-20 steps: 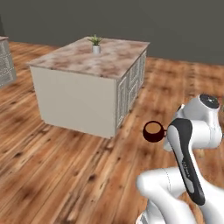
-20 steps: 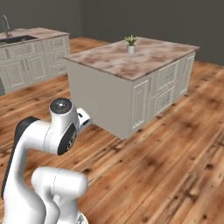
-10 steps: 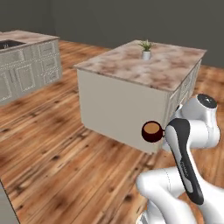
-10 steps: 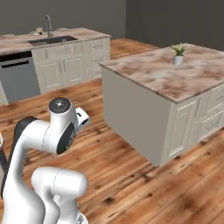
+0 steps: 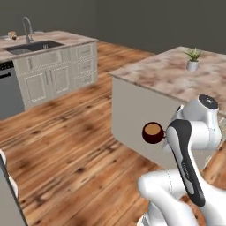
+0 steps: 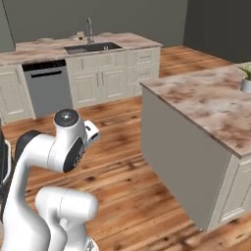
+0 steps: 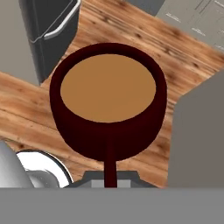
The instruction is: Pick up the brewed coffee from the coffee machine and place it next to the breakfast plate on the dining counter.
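Note:
The brewed coffee is a dark maroon mug with a light-brown surface, held upright in the air in front of the arm. My gripper is shut on its side handle. In the hand view the mug fills the middle and its handle runs down into my gripper. The dining counter with its dark sink and grey faucet lies far off at the upper left. A small pale and tan shape beside the faucet looks like the breakfast plate. The coffee machine is out of view.
A marbled kitchen island with cream panels stands close on the right, a potted plant on its far end. A grey dishwasher sits in the dining counter's cabinet row. Wooden floor stretches between island and counter.
The whole picture has shifted as the base turned: the island slid to the right and the sink counter came into view. The mug stays in the shut gripper, in the same place relative to the arm.

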Motion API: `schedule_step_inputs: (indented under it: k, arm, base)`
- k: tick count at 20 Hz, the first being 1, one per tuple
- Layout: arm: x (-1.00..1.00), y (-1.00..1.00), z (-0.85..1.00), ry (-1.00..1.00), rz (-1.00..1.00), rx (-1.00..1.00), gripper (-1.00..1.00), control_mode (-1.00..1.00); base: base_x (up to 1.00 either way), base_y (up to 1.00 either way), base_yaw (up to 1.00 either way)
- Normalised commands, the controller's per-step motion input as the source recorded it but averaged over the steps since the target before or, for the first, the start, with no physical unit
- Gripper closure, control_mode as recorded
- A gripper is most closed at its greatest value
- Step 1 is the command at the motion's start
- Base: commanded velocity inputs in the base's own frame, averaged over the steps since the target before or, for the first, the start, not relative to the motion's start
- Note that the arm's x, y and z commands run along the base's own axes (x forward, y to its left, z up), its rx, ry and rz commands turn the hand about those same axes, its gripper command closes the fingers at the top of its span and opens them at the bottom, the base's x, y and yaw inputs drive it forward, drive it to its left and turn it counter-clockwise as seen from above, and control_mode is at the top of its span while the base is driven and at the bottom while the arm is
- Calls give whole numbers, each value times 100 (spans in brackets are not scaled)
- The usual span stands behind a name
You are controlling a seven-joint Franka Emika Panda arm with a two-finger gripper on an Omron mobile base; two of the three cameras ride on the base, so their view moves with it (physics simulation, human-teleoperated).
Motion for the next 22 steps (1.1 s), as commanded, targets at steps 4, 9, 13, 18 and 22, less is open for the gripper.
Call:
schedule_step_inputs:
  k: [4,9,13,18,22]
  arm:
    - [0,0,0,0,0,0,100,100]
    - [0,0,0,0,0,0,100,100]
    - [0,0,0,0,0,0,100,100]
    - [0,0,0,0,0,0,100,100]
    - [0,0,0,0,0,0,100,100]
  base:
    - [100,-4,25]
    - [100,0,27]
    - [100,0,29]
    - [100,0,28]
    - [100,0,22]
